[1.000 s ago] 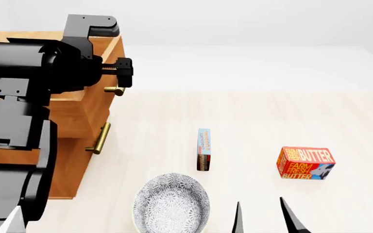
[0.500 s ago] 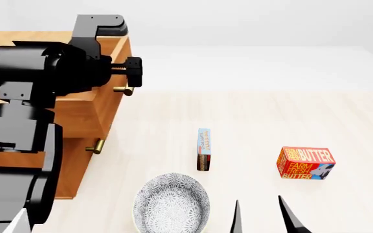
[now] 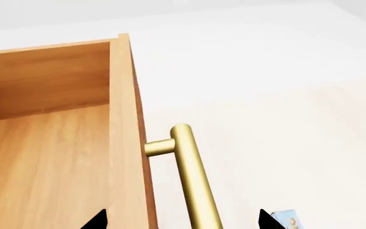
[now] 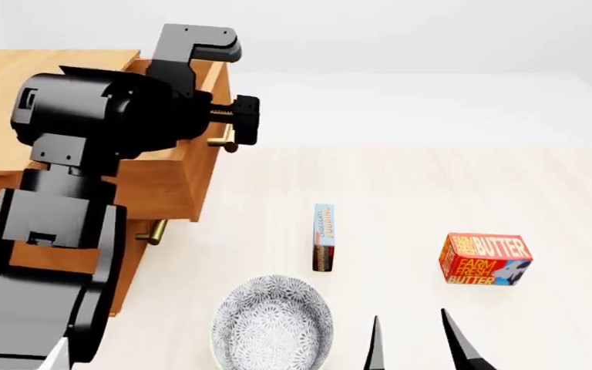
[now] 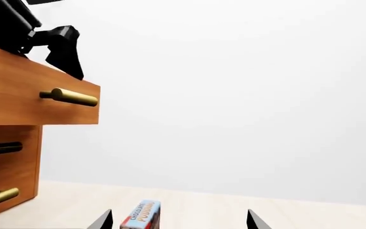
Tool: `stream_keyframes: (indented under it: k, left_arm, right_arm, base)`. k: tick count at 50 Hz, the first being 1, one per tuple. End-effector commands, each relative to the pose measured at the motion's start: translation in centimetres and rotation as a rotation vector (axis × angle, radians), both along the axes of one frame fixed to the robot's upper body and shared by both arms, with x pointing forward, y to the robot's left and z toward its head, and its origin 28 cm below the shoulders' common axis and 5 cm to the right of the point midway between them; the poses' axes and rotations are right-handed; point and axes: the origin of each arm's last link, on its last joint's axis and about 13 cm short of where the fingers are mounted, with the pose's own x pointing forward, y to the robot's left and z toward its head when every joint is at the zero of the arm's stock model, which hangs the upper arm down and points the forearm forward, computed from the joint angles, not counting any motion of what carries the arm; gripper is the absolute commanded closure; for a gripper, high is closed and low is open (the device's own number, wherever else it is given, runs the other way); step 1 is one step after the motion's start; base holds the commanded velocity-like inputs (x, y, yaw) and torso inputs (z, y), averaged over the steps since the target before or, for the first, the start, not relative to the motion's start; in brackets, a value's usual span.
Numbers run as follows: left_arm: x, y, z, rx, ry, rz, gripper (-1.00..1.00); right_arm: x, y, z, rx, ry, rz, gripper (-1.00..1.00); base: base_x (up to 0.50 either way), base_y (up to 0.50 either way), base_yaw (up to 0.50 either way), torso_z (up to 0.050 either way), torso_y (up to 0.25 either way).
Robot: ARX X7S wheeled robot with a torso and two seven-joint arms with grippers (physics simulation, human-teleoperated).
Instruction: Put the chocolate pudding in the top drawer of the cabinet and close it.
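Observation:
The chocolate pudding stands on its thin edge on the pale table, light blue end away from me. It also shows in the right wrist view as the pudding, ahead of my open right gripper and between the lines of its fingertips. In the head view the right gripper is low, near the bowl. The top drawer of the cabinet is pulled out. My left gripper is at its brass handle. The left gripper stands open, its jaws straddling the drawer front and the handle.
A red-orange butter box lies to the right of the pudding. A patterned bowl sits near the front edge. The lower drawer's handle shows below the open drawer. My left arm hides much of the cabinet front.
The top drawer has slid further out to the right, and my left gripper has moved with its handle. The right gripper, pudding, bowl and butter box have stayed put.

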Motion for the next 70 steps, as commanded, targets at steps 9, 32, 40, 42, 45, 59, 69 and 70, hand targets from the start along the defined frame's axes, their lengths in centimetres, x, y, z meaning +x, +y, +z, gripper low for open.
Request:
stream_keyframes:
  k: [9,32,40,42,45,59,69,70]
  left_arm:
    - [-0.5,-3.9,-1.9,-0.009,0.075,-0.149,-1.0]
    - [-0.5,-4.8,-2.1,-0.003,0.057,-0.172,-1.0]
    - [-0.2,-4.5,-2.2,-0.011,0.059,-0.153,-1.0]
    - [-0.1,-4.5,-2.2,-0.013,0.06,-0.149,-1.0]
    - [-0.1,-4.5,-2.2,-0.017,0.06,-0.149,-1.0]
    - [-1.0,-7.1,-2.0,-0.053,0.038,-0.261,-1.0]
    - [-2.1,-9.1,-2.0,-0.053,0.021,-0.331,-1.0]
    - [-2.2,-9.2,-1.8,-0.054,0.014,-0.337,-1.0]
  right_arm:
    - [-0.7,-0.3,-0.1,0.006,-0.003,-0.002,-1.0]
    - [-2.0,-0.1,2.3,-0.077,-0.349,0.006,-1.0]
    - [-1.9,0.0,2.3,-0.08,-0.35,0.009,-1.0]
    - [-1.8,0.0,2.3,-0.081,-0.351,0.009,-1.0]
    - [-1.8,0.0,2.3,-0.083,-0.352,0.011,-1.0]
    - [-2.9,-0.3,2.1,-0.09,-0.355,0.019,-1.0]
    - [-2.3,-0.1,2.1,-0.094,-0.353,0.023,-1.0]
    - [-2.3,-0.1,2.0,-0.094,-0.352,0.023,-1.0]
  base:
    - [0.0,0.0,0.0,0.0,0.0]
    - [0.0,0.0,0.0,0.0,0.0]
    - [0.01,0.0,0.0,0.0,0.0]
    - [0.01,0.0,0.0,0.0,0.0]
    - [0.01,0.0,0.0,0.0,0.0]
    - [0.0,0.0,0.0,0.0,0.0]
    - [0.0,0.0,0.0,0.0,0.0]
    - [0.0,0.0,0.0,0.0,0.0]
